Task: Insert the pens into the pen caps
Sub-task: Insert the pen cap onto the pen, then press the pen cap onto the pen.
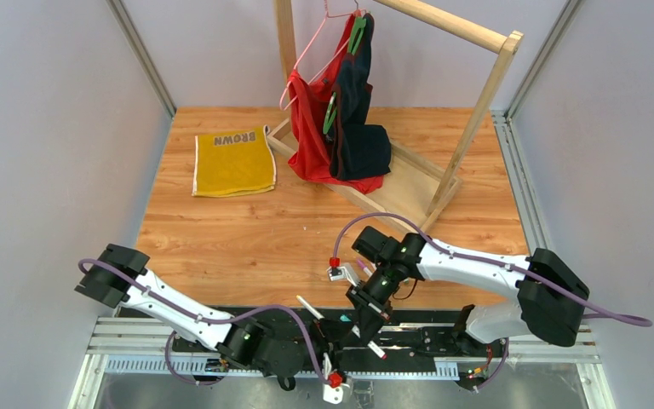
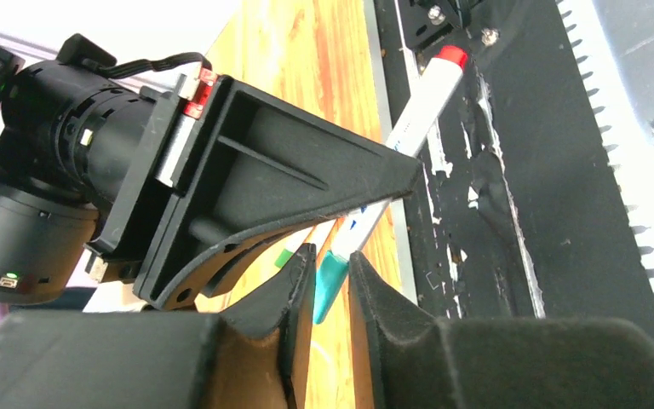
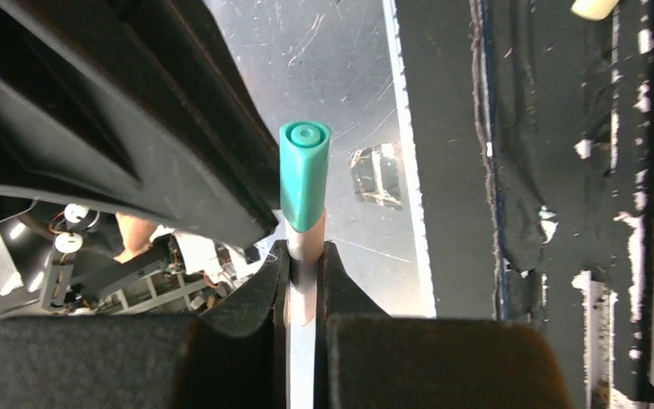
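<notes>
Top view, pen: a thin white-barrelled plastic marker pen (image 1: 372, 342) with a red end is slanting through the right gripper (image 1: 364, 325), its red end sticking out behind the fingers.
Top view, cap: a short teal plastic pen cap (image 1: 343, 317) is showing just ahead of that gripper's fingertips.
Left wrist view, left gripper: the left gripper (image 2: 330, 274) is standing with its fingers narrowly apart, flanking the teal cap. Whether either pad is touching it cannot be told.
Left wrist view, pen: the white barrel is running from the cap, under the right gripper's black body, away to the red end well beyond it.
Right wrist view, right gripper: the two black fingers are pressing together on the white barrel, clamping it just behind the cap.
Right wrist view, cap: the teal tube is sitting over the pen's front end, its round closed face pointing away from the fingertips and its open skirt covering the barrel. How deep it is seated is not showing.
Handling: pen and cap are probably behaving as light, stiff, smooth plastic that slips under a loose pinch.
Hold: gripping the barrel close to the cap, as here, is likely limiting wobble. The cap is best taken across its sides.
</notes>
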You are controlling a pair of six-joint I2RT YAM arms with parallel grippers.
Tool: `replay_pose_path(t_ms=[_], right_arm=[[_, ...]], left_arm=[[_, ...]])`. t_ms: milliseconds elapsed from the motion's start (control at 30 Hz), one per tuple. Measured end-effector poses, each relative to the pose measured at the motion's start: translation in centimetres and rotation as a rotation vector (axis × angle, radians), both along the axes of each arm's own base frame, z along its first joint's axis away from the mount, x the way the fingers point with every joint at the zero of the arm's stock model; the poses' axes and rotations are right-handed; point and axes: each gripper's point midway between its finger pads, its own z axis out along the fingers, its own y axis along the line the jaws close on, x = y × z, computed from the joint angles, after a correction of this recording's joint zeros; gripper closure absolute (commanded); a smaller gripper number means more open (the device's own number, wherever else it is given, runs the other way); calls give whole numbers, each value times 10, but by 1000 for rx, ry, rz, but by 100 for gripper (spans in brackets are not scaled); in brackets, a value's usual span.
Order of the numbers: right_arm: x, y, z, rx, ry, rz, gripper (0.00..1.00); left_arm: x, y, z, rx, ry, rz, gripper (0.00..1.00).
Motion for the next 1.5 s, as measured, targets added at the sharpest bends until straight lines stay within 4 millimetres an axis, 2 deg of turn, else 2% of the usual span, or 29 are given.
replay_pose_path(t_ms=[167,400,667,767,900,1000,1200,1333,1400,1500], right_arm=[[5,3,-3,12,-35,-3,99],[18,14,-9,53,-118,-17,99],[41,15,-25,1,-276,-75,99],[56,17,-26,-2,-370,-118,100],[77,20,-21,18,-493,-183,99],[94,23,-16,30,-587,-240,100],[129,27,-3,85,-775,-367,99],[144,28,3,131,-860,-433,100],[150,28,4,143,-889,-449,99],[156,31,6,158,-922,-464,99]], left_arm=[[3,-2,7,-30,10,15,62],[0,-11,38,-163,69,14,49],[3,-1,57,-250,215,46,48],[22,9,67,-307,319,109,47],[61,26,90,-452,475,227,47],[85,38,97,-528,549,313,48],[134,60,84,-603,661,526,47],[168,74,73,-662,764,652,46],[179,79,69,-690,823,681,44],[183,78,71,-728,904,663,44]])
